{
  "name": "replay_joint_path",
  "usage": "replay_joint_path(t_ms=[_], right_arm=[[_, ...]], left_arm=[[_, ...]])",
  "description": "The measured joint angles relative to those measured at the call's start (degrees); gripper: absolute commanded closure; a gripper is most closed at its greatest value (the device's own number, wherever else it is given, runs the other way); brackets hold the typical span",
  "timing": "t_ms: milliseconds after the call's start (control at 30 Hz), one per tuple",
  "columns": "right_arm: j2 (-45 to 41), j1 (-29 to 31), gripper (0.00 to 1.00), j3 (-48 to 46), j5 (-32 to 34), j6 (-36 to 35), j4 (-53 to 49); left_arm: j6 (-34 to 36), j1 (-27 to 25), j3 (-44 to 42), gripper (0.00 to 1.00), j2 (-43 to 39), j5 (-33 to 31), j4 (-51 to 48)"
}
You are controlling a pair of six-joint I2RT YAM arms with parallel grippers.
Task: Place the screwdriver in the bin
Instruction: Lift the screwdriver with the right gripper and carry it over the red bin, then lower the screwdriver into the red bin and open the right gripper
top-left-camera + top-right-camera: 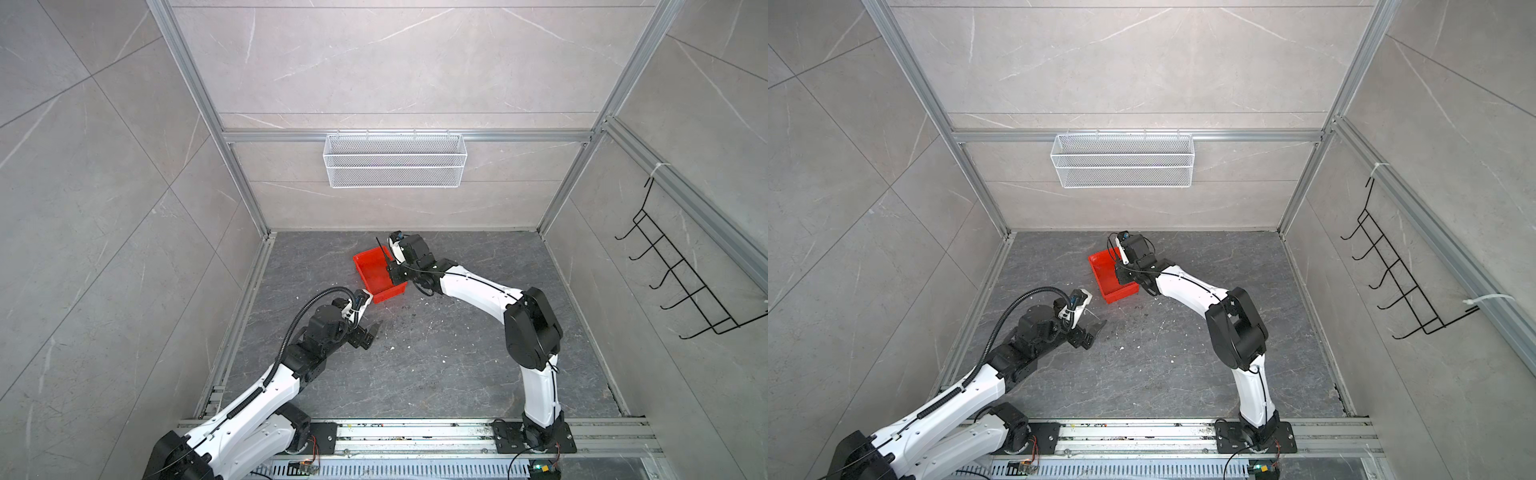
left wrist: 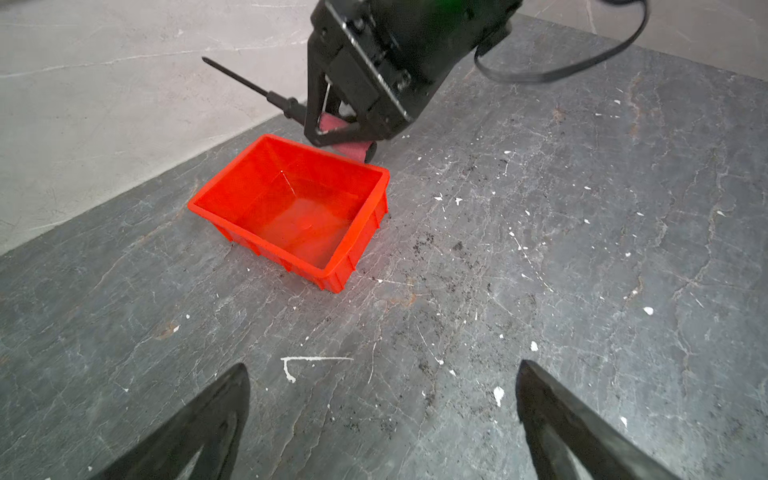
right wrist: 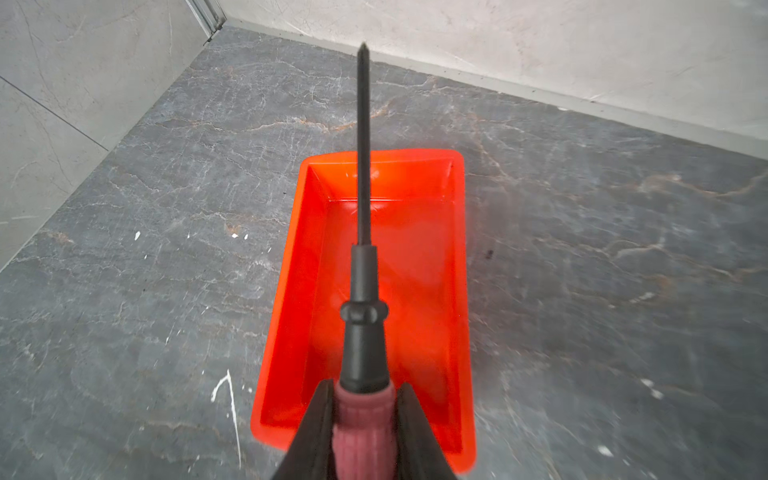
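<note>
Item under inspection: the screwdriver, found clamped in the right gripper, whose black fingers are pressed against both sides of the ribbed red handle just behind the black collar. The tool is carried in the air over the red plastic bin. No contact with the bin's rim or floor is seen. In the right wrist view the thin dark shaft is aligned with the bin's long axis. In both top views it is directed toward about 11 o'clock, and in the left wrist view the tip is seen tilted upward. The bin is located at about 11 o'clock from the centre of the dark stone work surface and is seen empty. The left gripper is noted at about 9 o'clock, its fingers spread apart with nothing between them, well apart from the bin. The white wire mesh basket, hung on the back wall at 12 o'clock, is not involved. Handling assessment: the tool is judged light and rigid. The ribbed handle is considered the proper place to take hold, being thicker and less slippery than the smooth shaft. A round handle may be expected to roll once let go, so a low release along the bin's length is advised. The bin is judged light enough to be shifted if struck.
</note>
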Motion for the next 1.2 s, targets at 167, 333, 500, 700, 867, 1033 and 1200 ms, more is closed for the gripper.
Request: replay_joint_path(t_ms=[167, 333, 500, 700, 867, 1033, 1200], right_arm=[[5.31, 0.11, 1.0, 4.37, -0.68, 0.22, -0.09], [9.92, 0.61, 1.0, 8.26, 0.13, 0.66, -1.22], [13.55, 1.25, 1.0, 11.89, 2.19, 0.92, -4.11], [16.74, 1.53, 1.0, 15.63, 3.23, 0.94, -7.02], [18.51, 1.62, 0.92, 17.14, 3.91, 0.92, -7.52], [18.71, 1.7, 0.75, 17.2, 4.09, 0.92, -8.0], [18.69, 1.81, 0.61, 17.22, 4.15, 1.07, -7.8]], left_arm=[[-0.09, 0.11, 0.0, 0.0, 1.03, 0.02, 2.89], [-0.31, 0.11, -0.68, 0.0, 1.03, 0.0, 4.04], [-0.42, 0.11, -1.66, 0.0, 0.85, -0.02, 4.13], [-0.44, 0.11, -2.16, 0.0, 0.52, -0.2, 4.2], [-0.44, 0.11, -2.16, 0.0, 0.11, -0.68, 4.2], [-0.44, 0.11, -2.27, 0.0, -0.7, -1.4, 4.2], [-0.63, 0.11, -2.56, 0.0, -1.42, -1.53, 4.17]])
